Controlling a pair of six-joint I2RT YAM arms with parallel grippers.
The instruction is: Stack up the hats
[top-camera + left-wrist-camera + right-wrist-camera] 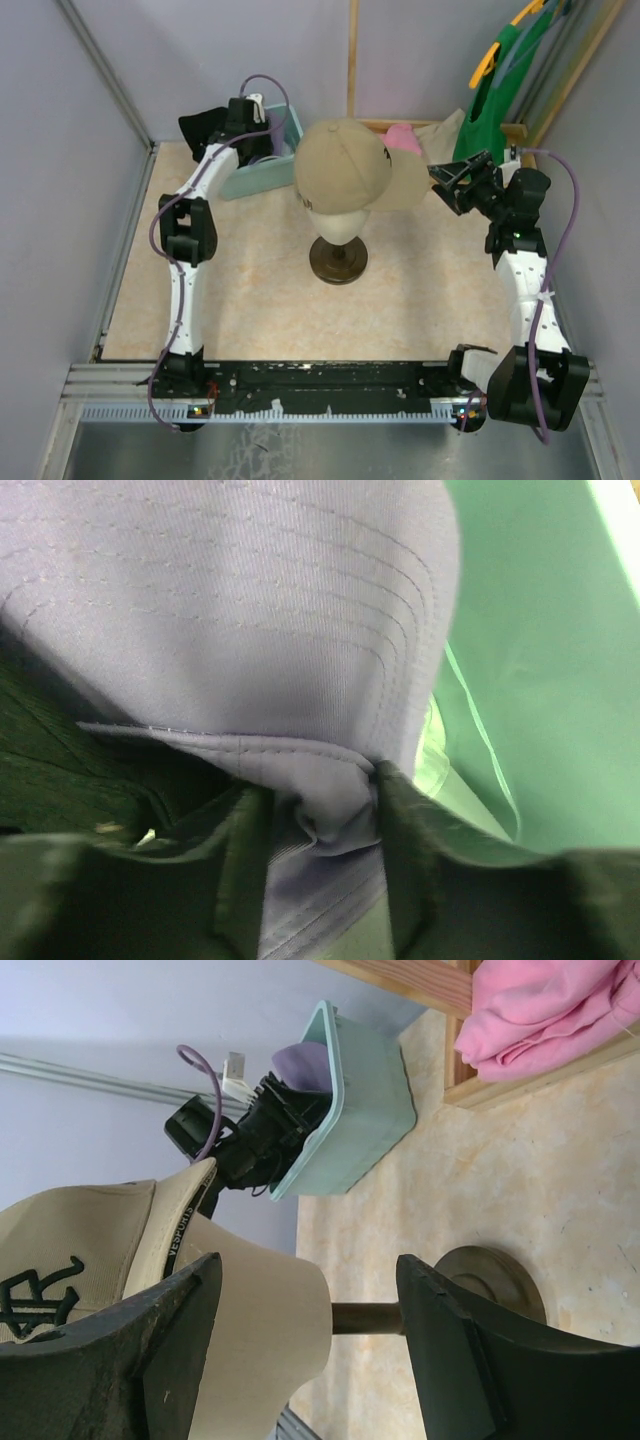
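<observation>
left gripper [322,815] pinches a purple fabric cap [250,610] inside a teal plastic bin [370,1090]. right gripper [450,186] gapes open beside the tan fabric cap [340,165].

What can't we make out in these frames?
Other contents of the bin: in the top view the left arm covers it; in the right wrist view the bin wall hides all but the purple cap.
Tips of the left claw: left wrist view, buried in purple fabric, blurred.
Logo on the tan cap: right wrist view, cut off by the left edge.
Most of the pink cloth: top view, behind the tan cap.
</observation>
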